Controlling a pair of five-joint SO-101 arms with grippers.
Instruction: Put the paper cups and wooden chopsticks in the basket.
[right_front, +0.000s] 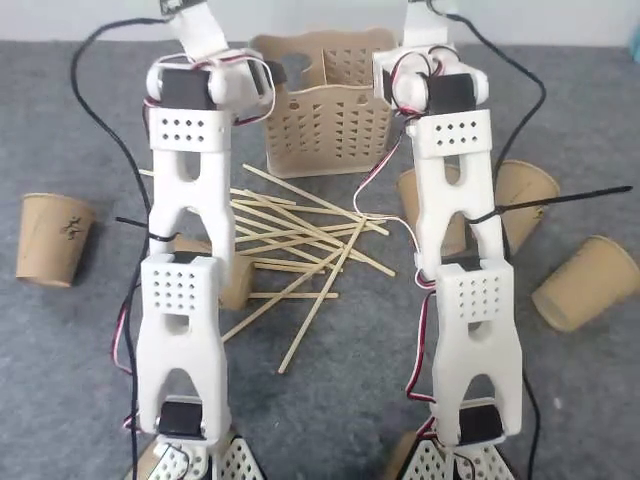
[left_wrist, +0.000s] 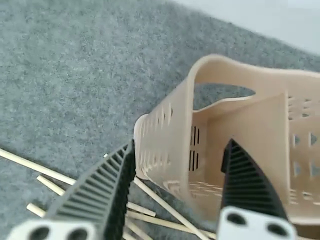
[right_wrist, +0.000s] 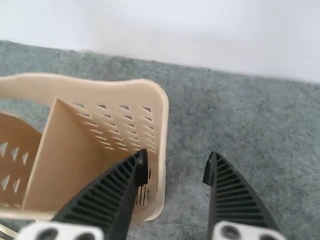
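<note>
A beige slotted basket stands at the back of the grey carpet, between the two arms. Several wooden chopsticks lie scattered in front of it. Paper cups lie on their sides: one at the far left, one partly behind the left arm, and several on the right. My left gripper hangs open above the basket's left end, the basket's left wall between its fingers. My right gripper is open over the basket's right corner, the right wall between its fingers.
Black cables trail along the carpet beside both arms. A black cable tie sticks out from the right arm over the cups. A pale wall borders the carpet behind the basket.
</note>
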